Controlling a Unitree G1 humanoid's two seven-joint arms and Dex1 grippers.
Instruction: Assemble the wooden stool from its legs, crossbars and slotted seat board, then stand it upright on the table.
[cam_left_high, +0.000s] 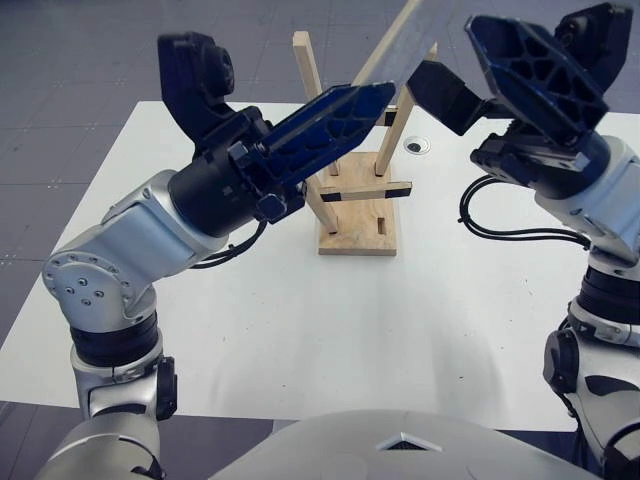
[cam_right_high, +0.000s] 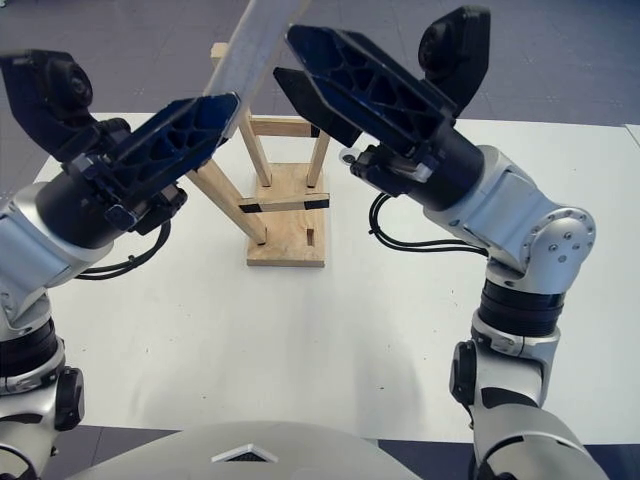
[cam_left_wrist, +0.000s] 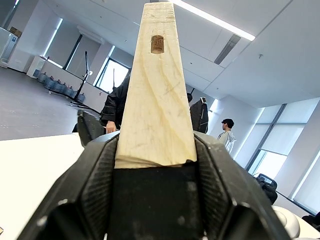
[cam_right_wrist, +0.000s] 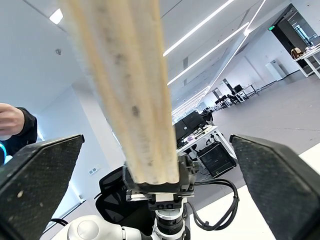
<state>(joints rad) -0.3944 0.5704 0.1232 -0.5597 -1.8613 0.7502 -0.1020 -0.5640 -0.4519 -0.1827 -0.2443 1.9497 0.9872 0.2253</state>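
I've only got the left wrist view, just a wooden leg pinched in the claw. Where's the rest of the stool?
Observer: The seat board lies flat on the table, legs standing up out of it.
Operator: Is the right claw on my leg too?
Observer: No. The right claw is open, its fingers either side of the held leg with gaps.
Operator: Any crossbars fitted?
Observer: Yes, a crossbar spans two standing legs.
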